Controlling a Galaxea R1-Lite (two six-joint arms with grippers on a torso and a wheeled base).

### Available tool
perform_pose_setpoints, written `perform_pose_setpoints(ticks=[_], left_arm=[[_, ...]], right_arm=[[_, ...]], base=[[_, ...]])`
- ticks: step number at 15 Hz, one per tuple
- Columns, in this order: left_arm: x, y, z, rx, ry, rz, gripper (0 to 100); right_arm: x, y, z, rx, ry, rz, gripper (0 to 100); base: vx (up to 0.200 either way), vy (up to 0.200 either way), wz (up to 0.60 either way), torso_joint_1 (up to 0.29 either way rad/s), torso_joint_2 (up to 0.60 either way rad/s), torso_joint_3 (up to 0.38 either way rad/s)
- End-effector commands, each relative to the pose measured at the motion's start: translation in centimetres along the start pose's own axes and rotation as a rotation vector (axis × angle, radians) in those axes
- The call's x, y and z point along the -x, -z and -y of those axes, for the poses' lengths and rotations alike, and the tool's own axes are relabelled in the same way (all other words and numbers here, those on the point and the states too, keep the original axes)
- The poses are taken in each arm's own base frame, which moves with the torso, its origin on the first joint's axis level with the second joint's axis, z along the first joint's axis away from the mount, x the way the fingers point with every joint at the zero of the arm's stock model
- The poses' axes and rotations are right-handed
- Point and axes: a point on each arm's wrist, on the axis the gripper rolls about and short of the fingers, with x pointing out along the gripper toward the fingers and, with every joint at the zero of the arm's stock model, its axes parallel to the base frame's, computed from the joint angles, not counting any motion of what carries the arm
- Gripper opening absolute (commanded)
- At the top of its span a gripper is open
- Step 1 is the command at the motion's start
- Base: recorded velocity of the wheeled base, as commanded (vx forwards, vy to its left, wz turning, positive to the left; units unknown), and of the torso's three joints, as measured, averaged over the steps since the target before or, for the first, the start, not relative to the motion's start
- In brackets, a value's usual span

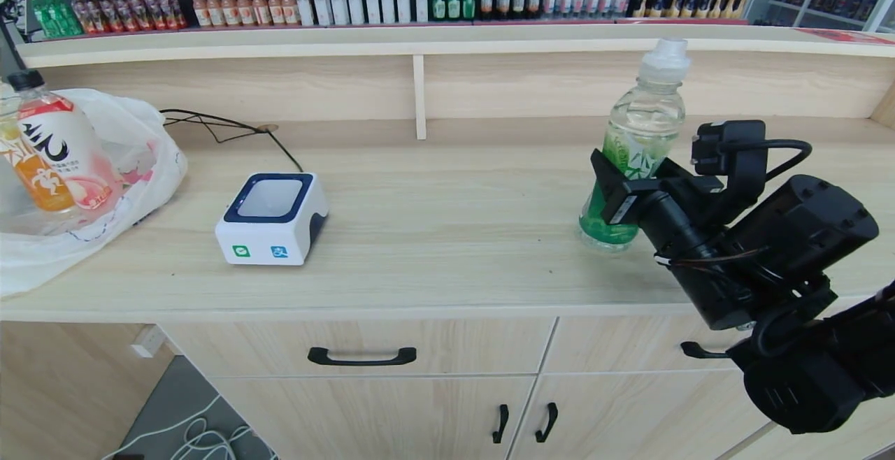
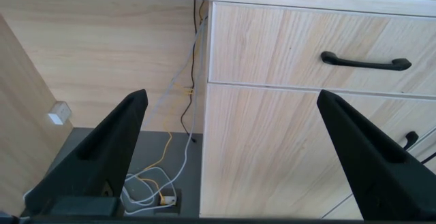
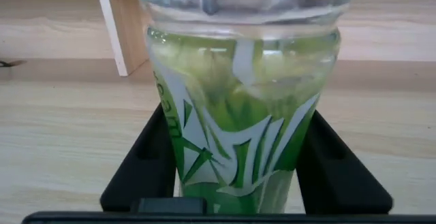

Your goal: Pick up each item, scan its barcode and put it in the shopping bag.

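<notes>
A clear bottle with a green label and white cap (image 1: 640,135) stands on the wooden counter (image 1: 447,236) at the right. My right gripper (image 1: 617,191) is shut on its lower half; in the right wrist view the bottle (image 3: 238,115) sits between the black fingers (image 3: 146,163), which press against both its sides. A white barcode scanner (image 1: 273,217) sits left of centre. At the far left lies the white plastic shopping bag (image 1: 150,145), holding a pink-labelled bottle (image 1: 66,149) and an orange one (image 1: 28,170). My left gripper (image 2: 231,96) is open below counter height, facing the cabinet fronts.
A black cable (image 1: 217,124) runs from the scanner to the back of the counter. A raised shelf ledge (image 1: 419,47) with a divider post (image 1: 419,96) backs the counter. Drawers with black handles (image 1: 362,356) lie below, and loose cables (image 2: 160,183) lie on the floor.
</notes>
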Motion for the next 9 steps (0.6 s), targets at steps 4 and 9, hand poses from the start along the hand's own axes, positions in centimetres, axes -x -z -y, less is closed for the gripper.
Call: perform_pose_setpoints(ticks=[4,9], left_arm=[[0.0,-0.01,0.0,0.0,0.0,0.001,100],[0.0,0.01,0.0,0.0,0.0,0.0,100]], right_arm=[[0.07,-0.39,0.04,-0.002,0.002,0.011,0],[-0.02,-0.61,0.04,-0.007,0.001,0.02,0]], base=[[0.0,0.0,0.0,0.0,0.0,0.0],[0.0,0.0,0.0,0.0,0.0,0.0]])
